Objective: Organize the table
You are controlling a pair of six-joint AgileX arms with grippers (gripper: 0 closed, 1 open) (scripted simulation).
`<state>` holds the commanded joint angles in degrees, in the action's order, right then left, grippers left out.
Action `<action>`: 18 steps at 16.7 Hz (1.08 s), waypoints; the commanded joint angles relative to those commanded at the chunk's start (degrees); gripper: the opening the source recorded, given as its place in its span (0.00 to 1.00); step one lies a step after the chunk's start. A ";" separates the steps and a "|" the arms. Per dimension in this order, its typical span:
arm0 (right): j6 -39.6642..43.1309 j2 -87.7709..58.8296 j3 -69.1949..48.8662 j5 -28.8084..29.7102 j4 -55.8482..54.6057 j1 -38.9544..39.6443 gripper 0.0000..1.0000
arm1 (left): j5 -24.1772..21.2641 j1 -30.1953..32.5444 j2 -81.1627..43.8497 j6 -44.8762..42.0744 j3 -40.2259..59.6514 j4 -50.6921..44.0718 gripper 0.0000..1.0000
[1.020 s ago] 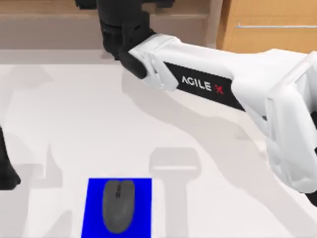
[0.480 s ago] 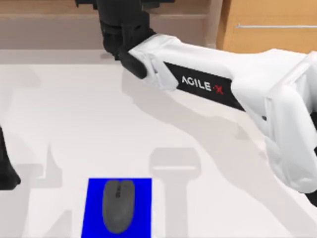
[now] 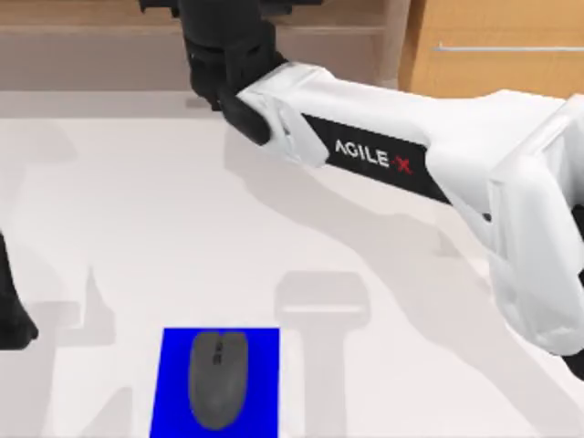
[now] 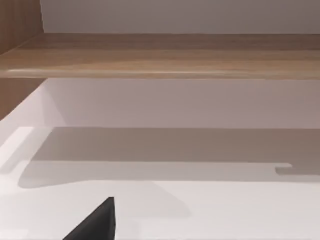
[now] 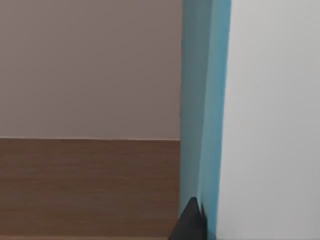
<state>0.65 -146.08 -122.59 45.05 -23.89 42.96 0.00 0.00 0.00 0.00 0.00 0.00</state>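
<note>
White and matte, the table (image 3: 137,228) takes up most of the top view, from the left edge across to the lower right. At the bottom of the frame, left of centre, a bright blue mat (image 3: 220,383) lies flat on it, and a grey computer mouse (image 3: 217,379) rests on the mat with its buttons toward the top of the frame. A wooden shelf (image 3: 91,41) runs along the upper edge, and a light-wood drawer cabinet (image 3: 497,50) with a silver bar handle is seen at the upper right. The right arm (image 3: 383,155), white with white lettering on a black band, reaches from the right edge diagonally to the upper centre, where its black wrist meets the shelf. A black part of the left arm (image 3: 11,310) is seen at the left edge.

From the left wrist view, the white table surface (image 4: 200,210) is seen below a wooden shelf board (image 4: 160,60); a black tip of the left hand (image 4: 97,222) shows at the bottom, and whether it is open cannot be told.

From the right wrist view, a light blue upright edge (image 5: 205,110) stands between a pale wall and a white panel, above a brown wooden surface (image 5: 85,185). A black tip of the right hand (image 5: 190,222) shows at the bottom; whether it is open, and whether anything is held, cannot be told.
</note>
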 joint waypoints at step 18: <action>-0.21 8.68 12.26 2.95 -3.55 3.29 0.00 | 0.00 0.00 0.00 0.00 0.00 0.00 1.00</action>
<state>0.44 -137.40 -110.33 48.00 -27.43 46.25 0.00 0.00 0.00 0.00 0.00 0.00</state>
